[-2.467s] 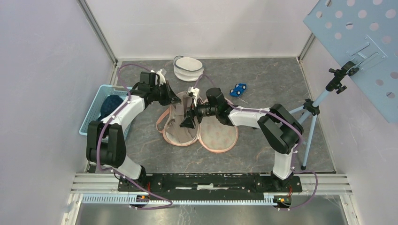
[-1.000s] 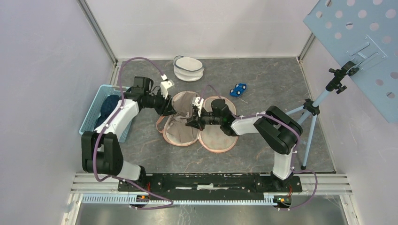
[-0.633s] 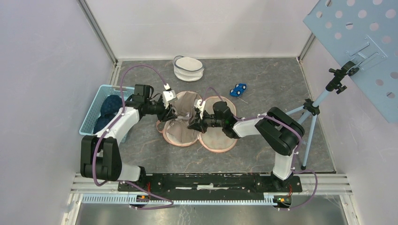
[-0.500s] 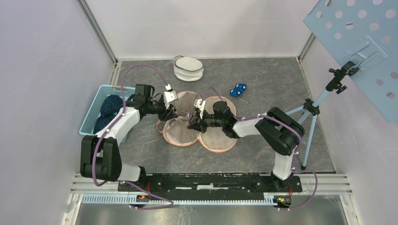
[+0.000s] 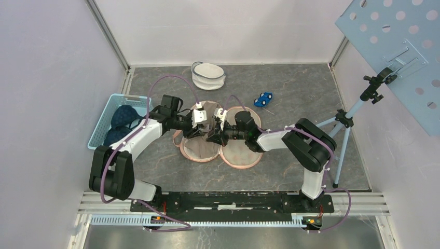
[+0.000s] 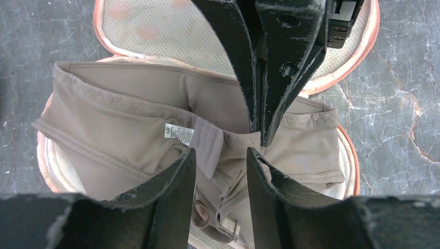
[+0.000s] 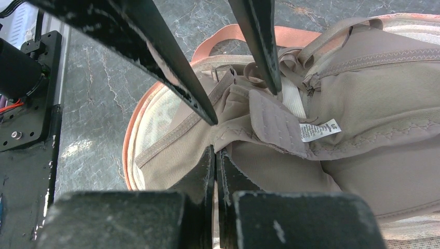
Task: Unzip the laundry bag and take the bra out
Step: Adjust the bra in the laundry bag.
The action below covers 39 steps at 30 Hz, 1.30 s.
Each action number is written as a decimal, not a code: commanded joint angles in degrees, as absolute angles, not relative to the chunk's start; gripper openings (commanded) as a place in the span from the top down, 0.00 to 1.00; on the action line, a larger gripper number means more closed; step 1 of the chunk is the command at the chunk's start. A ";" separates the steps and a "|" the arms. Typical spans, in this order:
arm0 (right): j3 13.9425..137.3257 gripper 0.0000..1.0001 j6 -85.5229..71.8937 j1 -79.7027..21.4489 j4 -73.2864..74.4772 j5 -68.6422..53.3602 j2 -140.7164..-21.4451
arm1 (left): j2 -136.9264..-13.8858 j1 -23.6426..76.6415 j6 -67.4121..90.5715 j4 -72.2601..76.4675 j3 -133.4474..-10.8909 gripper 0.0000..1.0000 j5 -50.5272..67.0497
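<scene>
A small white tag (image 6: 177, 133) is sewn on the bra (image 6: 114, 111). It has tiny print, too small to read. The bra is tan and lies bunched up on the open bag (image 6: 129, 26), in the middle of the table (image 5: 290, 93). The left gripper (image 6: 220, 154) is about half open and holds nothing. Its two fingers hang right over the bra, one on each side of a little flap beside the tag. The right gripper (image 7: 215, 154) is closed tight and pinches the bra's edge, just beside the left one.
</scene>
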<state>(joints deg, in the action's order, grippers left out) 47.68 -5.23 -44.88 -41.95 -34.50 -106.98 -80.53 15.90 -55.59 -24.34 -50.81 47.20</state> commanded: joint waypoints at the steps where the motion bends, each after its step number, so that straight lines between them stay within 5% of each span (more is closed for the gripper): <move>1: 49.40 1.00 -5.71 -44.82 -43.42 -35.16 -107.65 | -81.85 17.72 -59.45 -23.76 -50.94 0.53 45.61; 6: 49.14 1.00 -5.95 -44.48 -43.46 -35.25 -107.71 | -82.53 18.37 -58.08 -21.65 -50.45 0.62 43.31; 10: 49.13 1.00 -6.53 -44.23 -43.42 -35.24 -108.22 | -81.31 18.61 -55.33 -22.67 -51.34 0.89 42.73; 13: 48.97 1.00 -7.80 -43.72 -43.96 -35.16 -108.82 | -78.00 18.87 -55.56 -26.95 -51.76 0.98 42.47; 21: 48.44 1.00 -10.28 -42.91 -45.96 -35.60 -109.45 | -69.00 18.88 -56.05 -30.29 -48.30 0.96 40.02; 25: 48.41 1.00 -10.56 -42.86 -45.84 -35.93 -109.45 | -70.24 18.88 -54.21 -24.41 -47.02 0.66 38.02; 28: 48.34 1.00 -10.52 -42.87 -45.63 -35.95 -109.20 | -72.06 18.82 -54.98 -20.50 -46.50 0.57 37.21; 39: 48.43 1.00 -10.87 -42.89 -45.70 -36.39 -109.48 | -82.66 19.31 -54.19 -18.40 -51.67 0.55 38.93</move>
<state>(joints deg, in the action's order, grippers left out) 47.68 -10.35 -42.96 -43.24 -35.55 -109.25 -80.95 18.72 -55.55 -21.04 -48.90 37.41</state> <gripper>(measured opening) 0.010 0.448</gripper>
